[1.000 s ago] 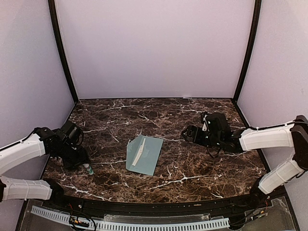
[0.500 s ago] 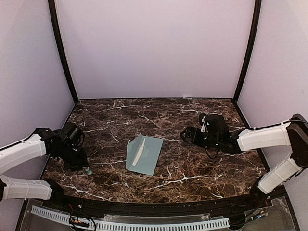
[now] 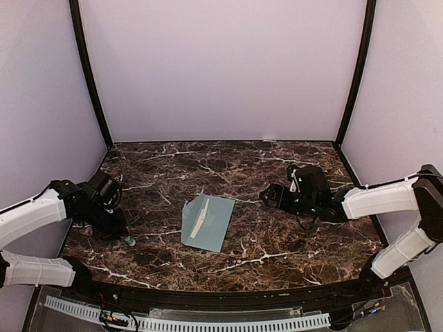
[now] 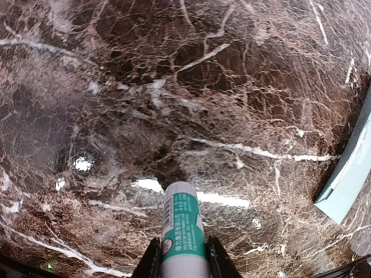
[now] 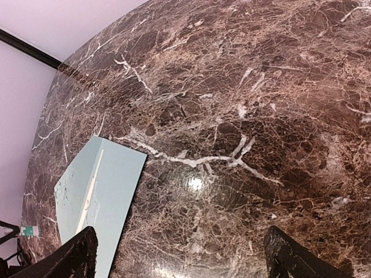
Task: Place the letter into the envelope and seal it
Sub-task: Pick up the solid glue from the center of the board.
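Observation:
The pale teal envelope point(image 3: 208, 223) lies flat mid-table, its flap folded open on the left; it also shows in the right wrist view point(image 5: 98, 197) and at the edge of the left wrist view point(image 4: 348, 179). A thin whitish strip point(image 3: 199, 221) runs along its fold. I cannot tell if that strip is the letter's edge; the letter is otherwise hidden. My left gripper point(image 4: 183, 243) is low at the table's left, shut on a white and green glue stick point(image 4: 184, 223), whose tip pokes out point(image 3: 129, 241). My right gripper point(image 5: 179, 243) hovers open right of the envelope, holding nothing.
Dark brown marble tabletop point(image 3: 277, 242) ringed by pale lilac walls with black corner posts point(image 3: 90, 76). A perforated white rail point(image 3: 208, 322) runs along the near edge between the arm bases. Nothing else lies on the table.
My left gripper's jaws have narrowed onto the glue stick, which has stayed near the same spot. The right arm and the envelope have barely moved.

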Controlling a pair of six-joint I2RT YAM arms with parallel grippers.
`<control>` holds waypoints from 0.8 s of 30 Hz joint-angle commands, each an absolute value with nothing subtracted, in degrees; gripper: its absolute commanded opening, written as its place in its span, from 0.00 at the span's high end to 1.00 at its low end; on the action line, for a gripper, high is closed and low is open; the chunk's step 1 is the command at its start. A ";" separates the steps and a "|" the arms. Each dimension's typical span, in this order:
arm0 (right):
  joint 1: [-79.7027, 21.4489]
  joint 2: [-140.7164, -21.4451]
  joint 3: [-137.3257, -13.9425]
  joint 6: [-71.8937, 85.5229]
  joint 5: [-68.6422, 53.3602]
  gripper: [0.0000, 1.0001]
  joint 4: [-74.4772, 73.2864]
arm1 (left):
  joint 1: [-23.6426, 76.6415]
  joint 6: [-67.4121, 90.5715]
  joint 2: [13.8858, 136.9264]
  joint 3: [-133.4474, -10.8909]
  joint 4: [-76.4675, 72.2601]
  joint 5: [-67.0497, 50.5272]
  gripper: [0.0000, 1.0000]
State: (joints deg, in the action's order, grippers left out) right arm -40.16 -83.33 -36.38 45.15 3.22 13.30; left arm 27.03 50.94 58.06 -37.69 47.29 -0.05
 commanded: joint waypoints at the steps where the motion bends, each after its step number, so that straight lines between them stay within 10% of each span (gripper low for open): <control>1: -39.90 -79.27 -35.49 41.71 2.59 0.05 15.11 | 27.33 45.57 58.30 -42.04 45.22 -3.32 0.87; 10: -41.02 -72.59 -41.07 23.11 -27.05 0.10 17.86 | 27.99 24.73 71.04 -59.68 38.96 -28.09 0.89; 24: -54.36 -84.74 -58.69 19.68 -39.02 0.20 12.97 | 34.40 9.19 80.09 -72.31 39.59 -55.62 0.89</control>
State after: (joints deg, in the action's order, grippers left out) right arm -52.29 -81.17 -55.86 20.60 -36.21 13.37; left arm 34.11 13.43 81.45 -69.82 39.99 -45.30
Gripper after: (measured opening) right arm 0.819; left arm 0.228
